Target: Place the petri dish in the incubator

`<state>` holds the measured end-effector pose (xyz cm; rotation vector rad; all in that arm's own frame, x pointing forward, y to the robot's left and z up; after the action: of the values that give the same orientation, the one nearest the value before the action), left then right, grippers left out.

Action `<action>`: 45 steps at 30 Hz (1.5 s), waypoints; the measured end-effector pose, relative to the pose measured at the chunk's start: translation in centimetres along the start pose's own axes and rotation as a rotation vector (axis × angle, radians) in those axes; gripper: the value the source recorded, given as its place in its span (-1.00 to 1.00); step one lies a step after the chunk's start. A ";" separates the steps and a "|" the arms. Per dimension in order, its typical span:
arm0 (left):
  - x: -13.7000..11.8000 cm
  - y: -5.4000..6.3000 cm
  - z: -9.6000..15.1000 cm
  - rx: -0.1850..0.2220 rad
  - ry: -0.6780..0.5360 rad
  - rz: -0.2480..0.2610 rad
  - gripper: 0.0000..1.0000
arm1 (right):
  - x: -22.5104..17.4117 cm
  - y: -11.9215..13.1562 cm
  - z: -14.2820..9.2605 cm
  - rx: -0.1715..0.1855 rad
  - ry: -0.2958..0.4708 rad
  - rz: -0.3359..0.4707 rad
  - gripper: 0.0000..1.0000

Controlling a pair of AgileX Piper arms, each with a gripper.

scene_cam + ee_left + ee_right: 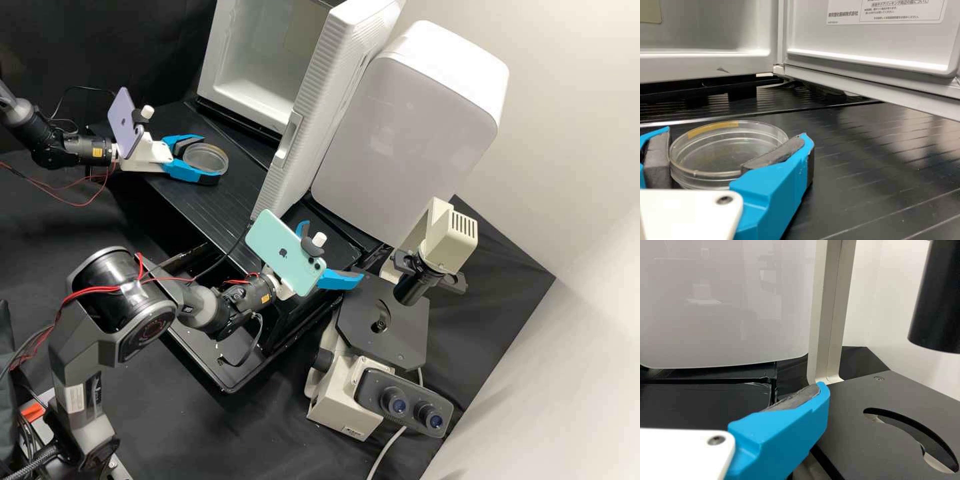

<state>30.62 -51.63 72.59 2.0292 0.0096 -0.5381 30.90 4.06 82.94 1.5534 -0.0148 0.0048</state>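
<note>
R gripper (pixel 340 279): at microscope stage (pixel 407 340) edge, well apart from petri dish (pixel 208 157); open and empty. L gripper (pixel 202 160): clamped on petri dish, held flat, low over black platform (pixel 880 150). Incubator (pixel 257 53): door open, chamber just ahead of petri dish, nearer L arm.

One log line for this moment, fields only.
left gripper: shut on petri dish, in front of incubator | incubator: door open, dish not yet inside | right gripper: at microscope stage edge
</note>
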 end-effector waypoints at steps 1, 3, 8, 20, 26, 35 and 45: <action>-0.1 0.1 0.0 0.003 0.002 -0.004 -1.00 | 0.0 0.0 0.0 0.000 0.000 0.000 1.00; -0.2 0.4 0.0 0.016 0.014 -0.007 -1.00 | 0.0 0.0 0.0 0.000 0.000 0.000 1.00; -0.5 1.5 0.2 0.064 0.038 -0.032 -1.00 | 0.0 0.0 0.0 0.000 0.000 0.000 1.00; -0.6 6.1 1.0 0.047 0.064 0.056 -1.00 | 0.0 0.0 0.0 0.000 0.000 0.000 1.00; -0.9 7.2 1.4 0.046 0.054 0.086 -1.00 | 0.0 0.0 0.0 0.000 0.000 0.000 1.00; -0.6 7.7 2.6 0.062 0.040 0.078 -1.00 | 0.0 0.0 0.0 0.000 0.000 0.000 1.00; 3.1 9.6 3.0 0.054 0.082 0.097 -1.00 | 0.0 0.0 0.0 0.000 0.000 0.000 1.00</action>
<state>34.52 -59.62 78.23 2.0913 -0.0540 -0.3985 30.90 4.06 82.94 1.5534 -0.0148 0.0048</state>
